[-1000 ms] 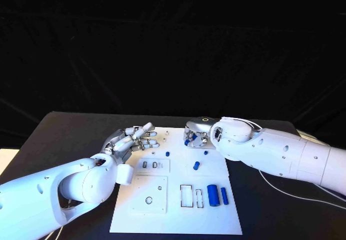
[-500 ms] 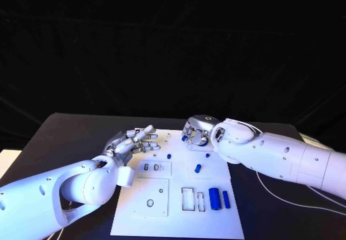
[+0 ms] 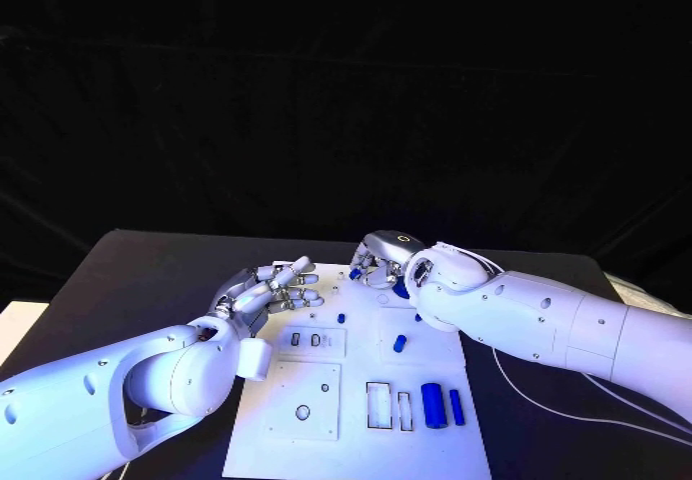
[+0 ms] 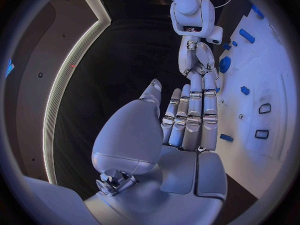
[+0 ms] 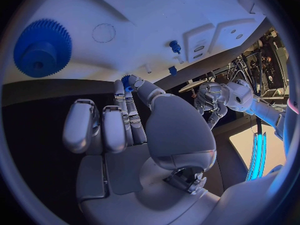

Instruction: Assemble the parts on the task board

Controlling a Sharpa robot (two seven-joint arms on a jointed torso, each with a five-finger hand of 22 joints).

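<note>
Right hand pinching a small blue part over the task board's far end, presumably for insertion; left hand spread, waiting, empty.

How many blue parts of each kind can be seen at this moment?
Blue gear: 1
Long blue cylinders: 2
Small blue pegs loose on the task board: 5
Small blue piece pinched by the right robot hand: 1
Total: 9
</note>
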